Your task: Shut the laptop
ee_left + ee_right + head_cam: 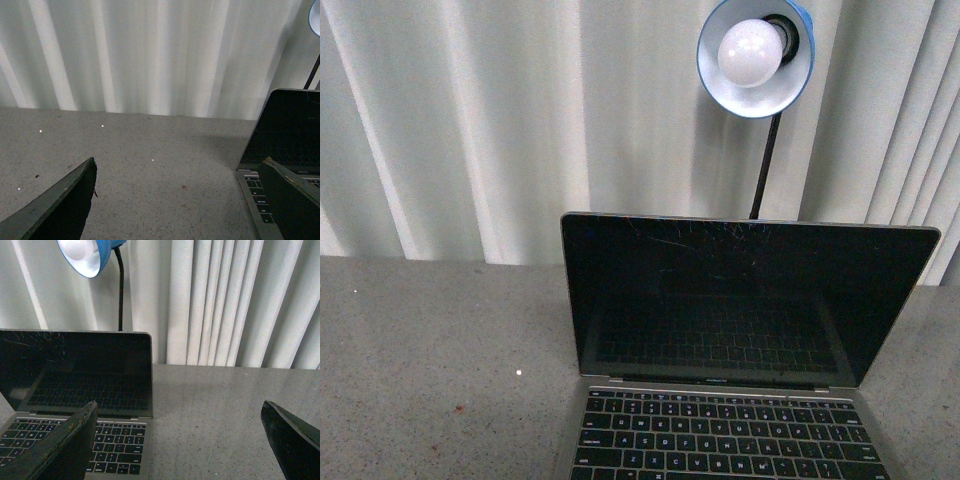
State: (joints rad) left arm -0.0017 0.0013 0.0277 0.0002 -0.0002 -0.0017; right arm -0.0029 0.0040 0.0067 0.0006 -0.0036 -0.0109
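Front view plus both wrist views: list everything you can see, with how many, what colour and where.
laptop: 1, silver-grey with black keys and a scratched black screen, open on the table, right of centre in the front view
lamp: 1, blue shade, white bulb, black stem, behind the laptop's lid
table: 1, speckled grey, under the laptop
curtain: 1, pale white, pleated, behind the table
left gripper: 1, dark fingers, open and empty, above the table at the laptop's left side
right gripper: 1, dark fingers, open and empty, at the laptop's right side
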